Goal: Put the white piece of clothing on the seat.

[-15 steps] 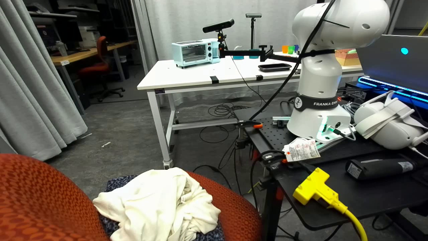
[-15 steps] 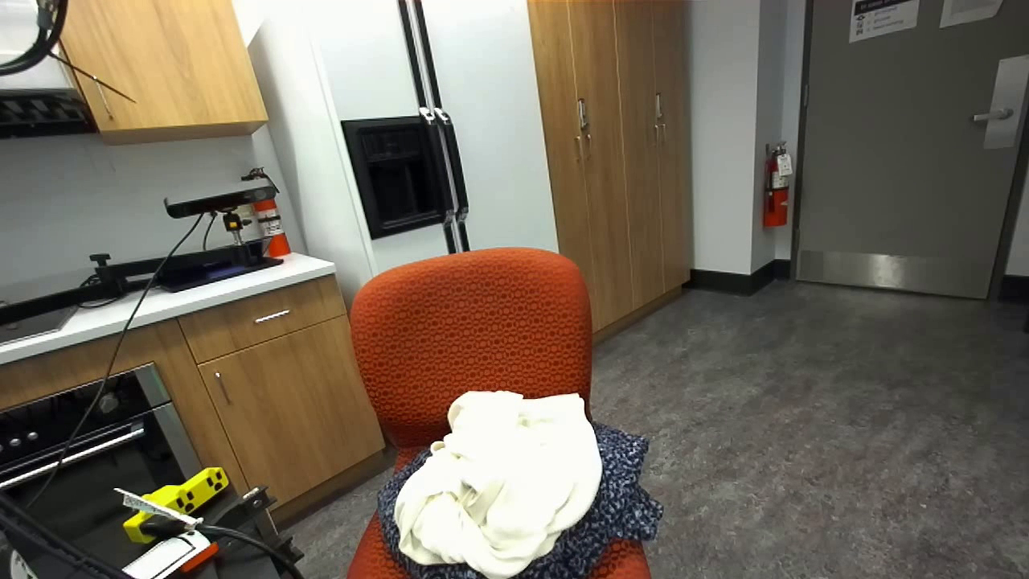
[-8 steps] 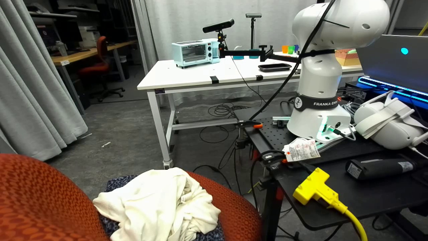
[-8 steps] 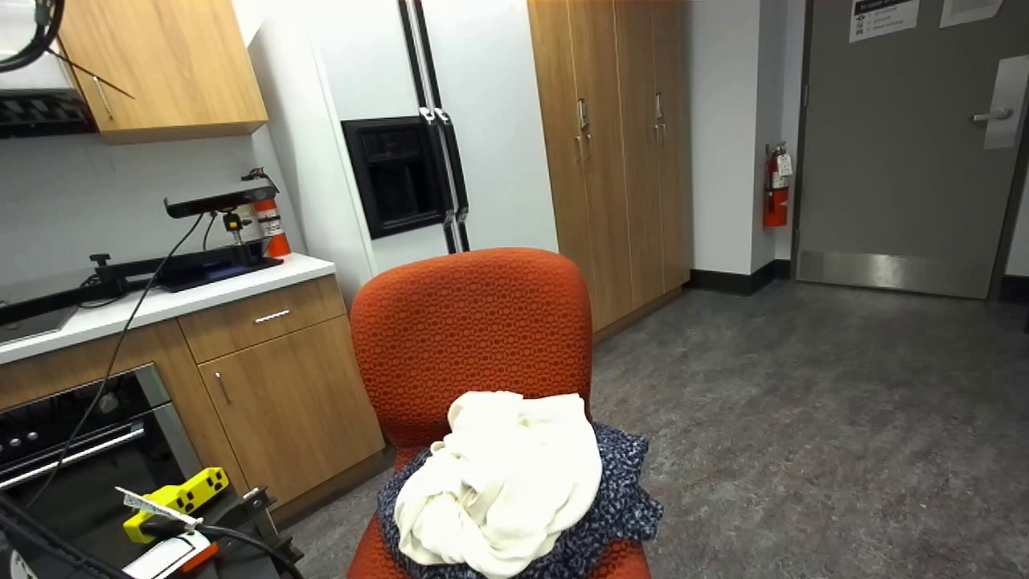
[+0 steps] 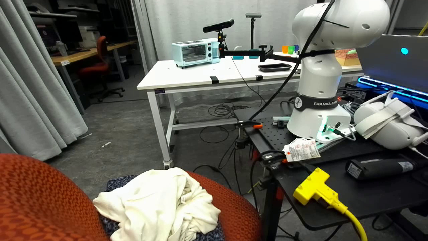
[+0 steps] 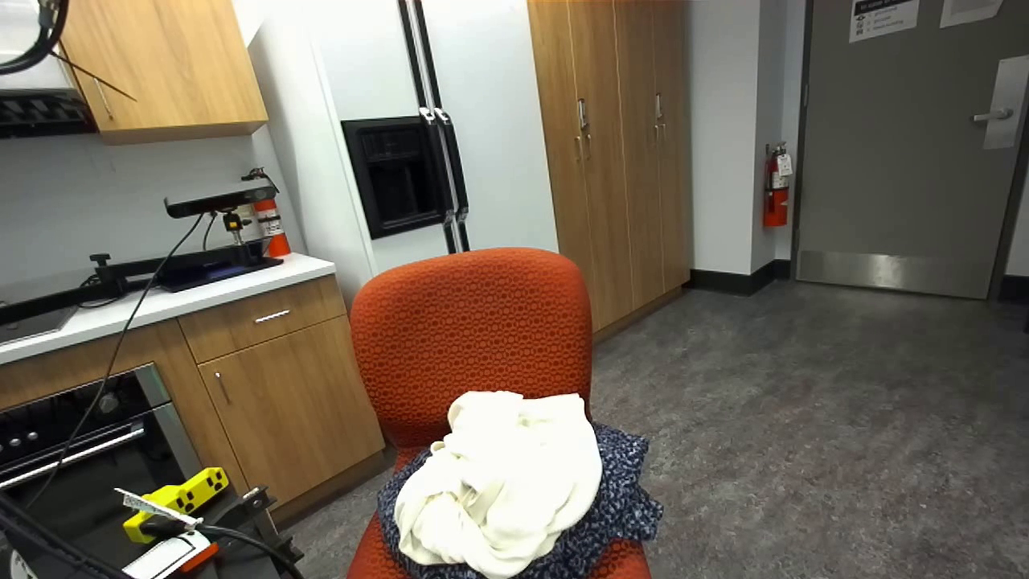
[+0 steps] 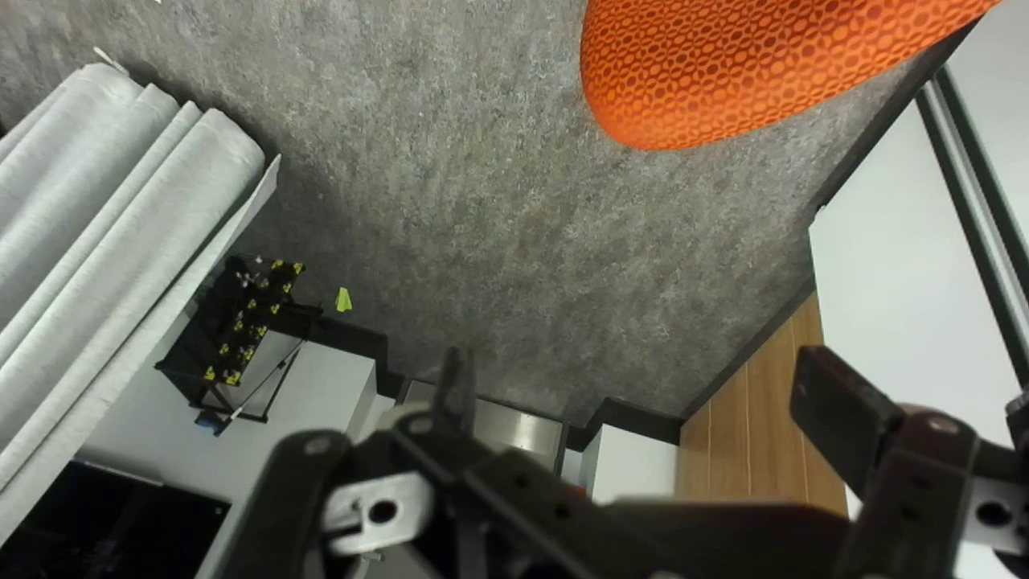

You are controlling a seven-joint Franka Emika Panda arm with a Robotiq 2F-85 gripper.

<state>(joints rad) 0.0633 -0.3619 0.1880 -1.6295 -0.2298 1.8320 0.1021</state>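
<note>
The white piece of clothing [image 5: 160, 204] lies in a crumpled heap on top of a dark speckled knit garment [image 5: 119, 182]. Both rest on the red-orange seat [image 5: 234, 211]. The same white clothing [image 6: 506, 482], speckled garment [image 6: 623, 474] and seat [image 6: 474, 338] show in an exterior view. In the wrist view my gripper [image 7: 643, 402] has its two fingers wide apart with nothing between them. The orange edge of the seat [image 7: 748, 72] shows at the top, well apart from the fingers; the clothing is out of that view. The gripper is outside both exterior views.
A black cart [image 5: 334, 187] carries the arm base, a yellow power block [image 5: 316, 187] and a headset [image 5: 391, 124]. A white table [image 5: 187, 75] with a toaster oven [image 5: 195, 53] stands behind. Cables hang beside the seat. A wooden counter [image 6: 281, 362] is at one side.
</note>
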